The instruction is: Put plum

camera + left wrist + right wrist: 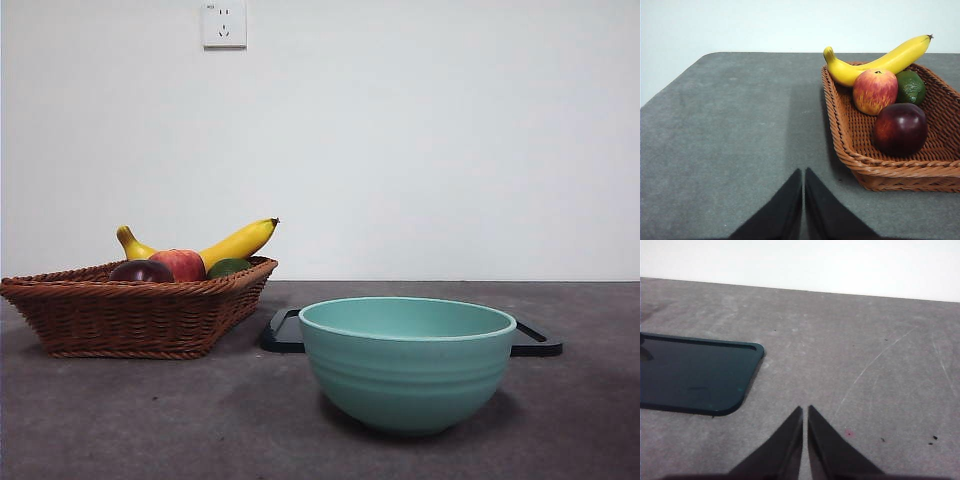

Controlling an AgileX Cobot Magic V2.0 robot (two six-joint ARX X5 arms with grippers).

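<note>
The plum, dark maroon and glossy, lies in a brown wicker basket; in the front view the plum peeks over the rim of the basket at the left. My left gripper is shut and empty, over the bare table beside the basket, a short way from the plum. My right gripper is also shut and empty, over the table next to a dark tray. Neither arm shows in the front view.
A red-yellow apple, a banana and a dark green avocado-like fruit share the basket. A teal bowl stands front and centre, with the dark tray behind it. A wall bounds the table's far edge.
</note>
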